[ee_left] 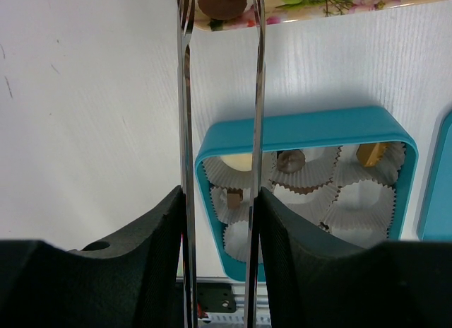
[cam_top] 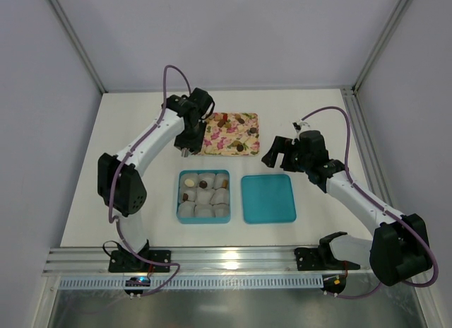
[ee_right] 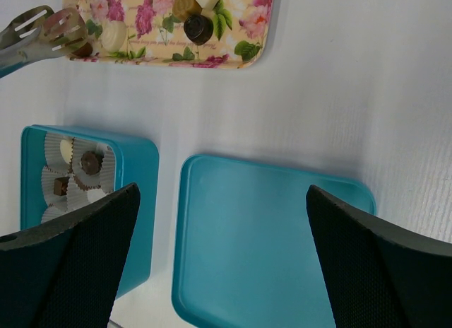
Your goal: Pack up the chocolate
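So the left gripper (ee_right: 62, 30) has these long thin metal blades for fingers, and they're reaching over the near-left corner of the floral tray (cam_top: 219, 143). The tray sits toward the far edge of the table (cam_top: 127, 109), roughly mid-width. In the left wrist view the blades run parallel with one round brown chocolate (ee_left: 222, 1) right between them at the tray's rim. There's a sliver of gap on each side of it, so I'd say the fingers are apart and straddling it, not squeezing it

More candy lies on the tray: a dark chocolate (ee_right: 198, 29), a tan chocolate (ee_right: 185, 4) just beside it, and a pale chocolate (ee_right: 113, 34) closer to the blades

The teal box (cam_top: 203, 172) is mid-table, a bit toward the near edge and left of centre, lined with white paper cups (ee_left: 360, 201). Some cups already hold a piece. There's a pale piece (ee_left: 236, 162), a brown piece (ee_left: 289, 160) and a tan piece (ee_left: 370, 153) along the row nearest the tray. A small brown piece (ee_left: 234, 197) sits in the next row, on the side toward the table's left edge

The lid (cam_top: 268, 198) lies just beside the box on the side toward the right edge, hollow side up, with a strip of table between them. The right gripper (ee_right: 222, 194) hangs above the lid with its two black fingers spread wide and nothing in them
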`<move>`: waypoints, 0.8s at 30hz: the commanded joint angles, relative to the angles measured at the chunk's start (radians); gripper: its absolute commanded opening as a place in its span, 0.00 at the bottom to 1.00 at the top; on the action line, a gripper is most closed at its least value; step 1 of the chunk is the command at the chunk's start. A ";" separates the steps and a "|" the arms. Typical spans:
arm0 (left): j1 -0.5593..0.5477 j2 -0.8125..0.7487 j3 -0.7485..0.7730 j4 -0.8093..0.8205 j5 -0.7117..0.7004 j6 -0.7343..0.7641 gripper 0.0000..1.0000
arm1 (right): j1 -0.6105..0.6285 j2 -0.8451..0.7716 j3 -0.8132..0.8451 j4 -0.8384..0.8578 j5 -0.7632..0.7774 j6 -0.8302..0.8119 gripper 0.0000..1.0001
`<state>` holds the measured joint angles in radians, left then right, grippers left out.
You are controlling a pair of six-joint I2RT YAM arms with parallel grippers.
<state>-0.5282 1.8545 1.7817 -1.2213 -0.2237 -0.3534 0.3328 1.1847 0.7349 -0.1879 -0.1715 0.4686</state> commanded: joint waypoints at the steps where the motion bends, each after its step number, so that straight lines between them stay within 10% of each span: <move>1: 0.004 0.012 -0.007 0.020 0.012 0.019 0.44 | 0.006 -0.016 0.029 0.019 -0.003 -0.015 1.00; 24: 0.004 0.028 -0.027 0.052 0.083 0.008 0.40 | 0.006 -0.013 0.024 0.025 0.000 -0.010 1.00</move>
<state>-0.5278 1.8824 1.7512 -1.2018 -0.1623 -0.3542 0.3328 1.1847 0.7349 -0.1879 -0.1711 0.4690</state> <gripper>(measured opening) 0.404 0.996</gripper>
